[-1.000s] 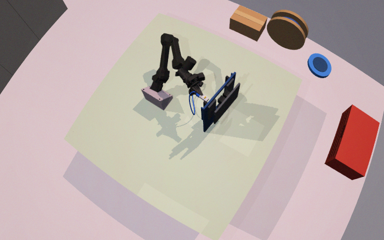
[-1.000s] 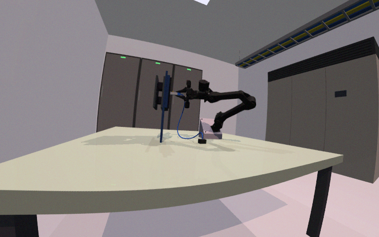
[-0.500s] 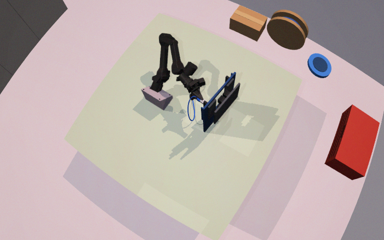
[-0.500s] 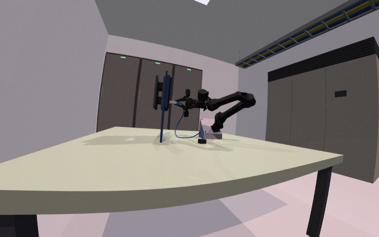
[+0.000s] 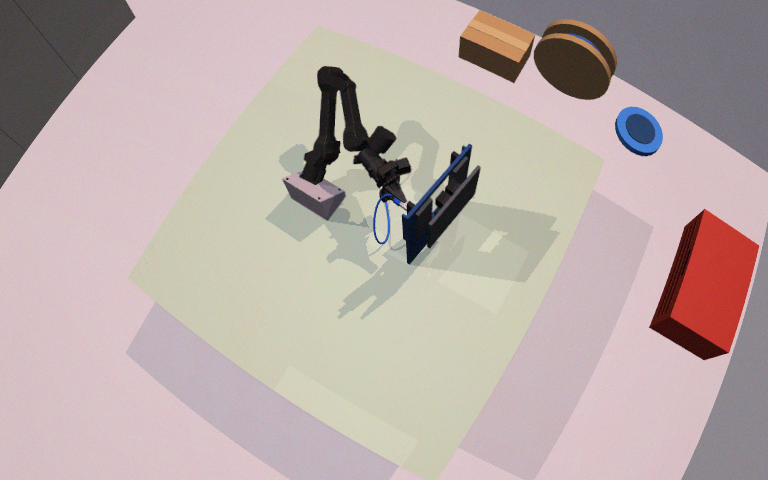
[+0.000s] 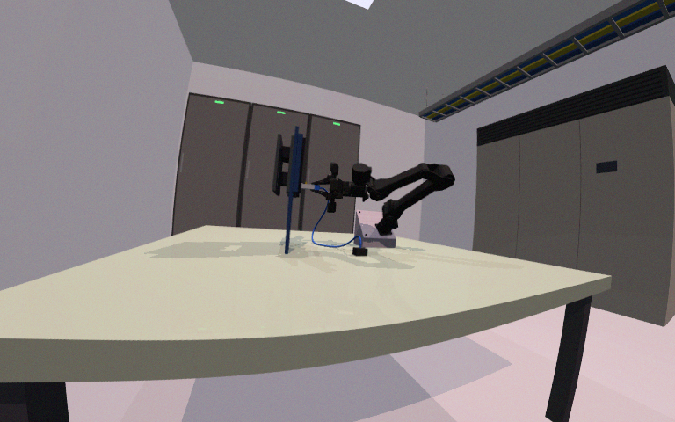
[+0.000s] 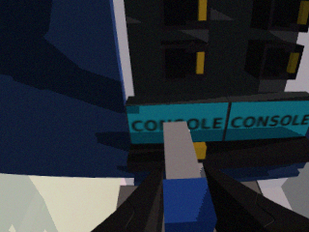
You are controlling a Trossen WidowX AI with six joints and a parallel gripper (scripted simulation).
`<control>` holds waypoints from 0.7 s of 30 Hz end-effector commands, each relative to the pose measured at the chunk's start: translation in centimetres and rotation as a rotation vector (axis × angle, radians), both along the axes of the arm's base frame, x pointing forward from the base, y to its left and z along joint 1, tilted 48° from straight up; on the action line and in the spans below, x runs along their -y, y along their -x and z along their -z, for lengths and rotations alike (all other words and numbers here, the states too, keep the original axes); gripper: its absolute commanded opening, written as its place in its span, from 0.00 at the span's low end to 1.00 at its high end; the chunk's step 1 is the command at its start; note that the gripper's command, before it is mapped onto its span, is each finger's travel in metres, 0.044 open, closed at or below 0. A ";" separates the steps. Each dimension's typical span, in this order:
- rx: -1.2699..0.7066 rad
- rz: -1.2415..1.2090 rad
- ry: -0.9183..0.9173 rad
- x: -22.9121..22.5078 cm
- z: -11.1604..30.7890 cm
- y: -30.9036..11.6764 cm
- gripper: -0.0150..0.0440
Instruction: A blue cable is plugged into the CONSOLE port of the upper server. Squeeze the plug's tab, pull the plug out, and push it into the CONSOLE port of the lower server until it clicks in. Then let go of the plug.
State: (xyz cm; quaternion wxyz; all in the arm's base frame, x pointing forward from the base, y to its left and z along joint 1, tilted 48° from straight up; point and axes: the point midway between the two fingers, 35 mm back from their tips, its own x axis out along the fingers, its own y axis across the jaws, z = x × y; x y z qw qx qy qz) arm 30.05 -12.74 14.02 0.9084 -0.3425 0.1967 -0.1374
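Seating of the plug [image 5: 398, 201] [image 6: 316, 187] [image 7: 185, 205] would seem to turn on its sideways line-up: clamped by its blue body in the gripper [image 5: 400, 199] [image 6: 313, 186] [image 7: 182, 173], it is pointed at the upright blue panel [image 5: 414, 246] [image 6: 288, 214] [image 7: 87, 111], its long axis nearly level in the exterior view. In the wrist view, its pale nose is overlapped with the left CONSOLE label [image 7: 212, 123]; contact cannot be told. The arm [image 5: 327, 116] [image 6: 408, 179] is folded at a raised elbow, its wrist held about level.
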 end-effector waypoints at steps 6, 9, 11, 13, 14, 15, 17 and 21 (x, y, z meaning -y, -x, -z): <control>0.005 0.018 -0.001 0.2 -0.6 -0.5 0.25; 0.005 0.019 -0.001 0.2 -0.6 -0.6 0.25; 0.005 0.019 -0.001 0.2 -0.6 -0.7 0.25; 0.005 0.019 -0.001 0.3 -0.6 -0.8 0.25; 0.005 0.019 -0.001 0.3 -0.6 -0.9 0.25; 0.005 0.019 -0.001 0.3 -0.6 -0.9 0.25; 0.005 0.019 -0.001 0.3 -0.6 -1.0 0.25; 0.005 0.019 -0.001 0.3 -0.6 -1.1 0.25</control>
